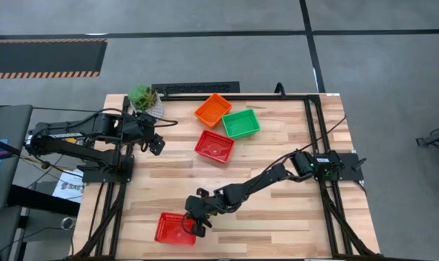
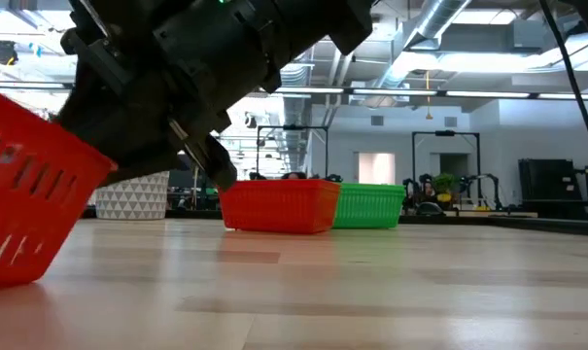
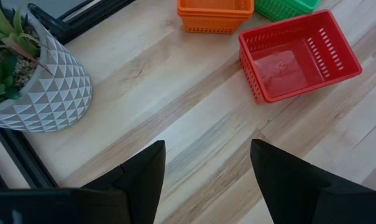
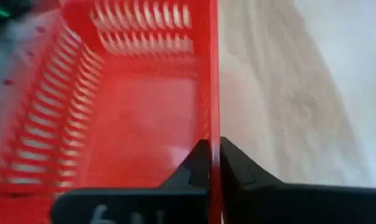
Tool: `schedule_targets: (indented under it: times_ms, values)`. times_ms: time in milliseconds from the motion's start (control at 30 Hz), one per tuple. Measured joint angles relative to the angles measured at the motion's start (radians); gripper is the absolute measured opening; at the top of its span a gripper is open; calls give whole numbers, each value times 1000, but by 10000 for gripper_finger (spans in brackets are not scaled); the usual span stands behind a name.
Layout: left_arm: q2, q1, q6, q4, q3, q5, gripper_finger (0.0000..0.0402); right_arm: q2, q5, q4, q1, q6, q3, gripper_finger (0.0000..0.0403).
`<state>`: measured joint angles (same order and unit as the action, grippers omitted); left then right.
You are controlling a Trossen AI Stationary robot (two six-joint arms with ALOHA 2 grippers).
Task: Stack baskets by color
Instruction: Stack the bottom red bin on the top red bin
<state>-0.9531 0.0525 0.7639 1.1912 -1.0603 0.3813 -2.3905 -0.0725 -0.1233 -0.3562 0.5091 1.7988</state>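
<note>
The right gripper (image 1: 195, 223) is clamped on the right-hand wall of a red plastic mesh basket (image 1: 173, 228) near the front edge of the wooden table (image 1: 277, 217), one finger inside and one outside the thin rim. In the low view that basket sits tilted, one side lifted off the wood.

Its partner, another shallow red slotted basket (image 1: 215, 146), lies well apart, toward the table's back edge and a little rightward, its long axis slightly askew to the planks. That is the direction the carry must take, I'd judge.

Behind it sit an orange basket stack (image 1: 212, 110) and a green basket (image 1: 241, 123), touching (flared rims, light stiff plastic).

The left gripper (image 1: 156, 144), fingers spread and empty, hovers near the white faceted pot with a green plant (image 1: 145, 100) at the back left corner.
</note>
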Motion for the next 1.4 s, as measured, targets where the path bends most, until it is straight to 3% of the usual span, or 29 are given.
schedule_targets:
  times_ms: [533, 1133, 1400]
  values:
    - [0, 0, 4, -1, 0, 25, 224, 66, 22, -225, 71, 11, -1, 11]
    - [0, 0, 3, 0, 0, 26, 224, 168, 18, -460, 291, -123, -5, 5]
    - [1, 0, -4, 2, 0, 27, 224, 296, 27, -524, 363, -160, -5, 3]
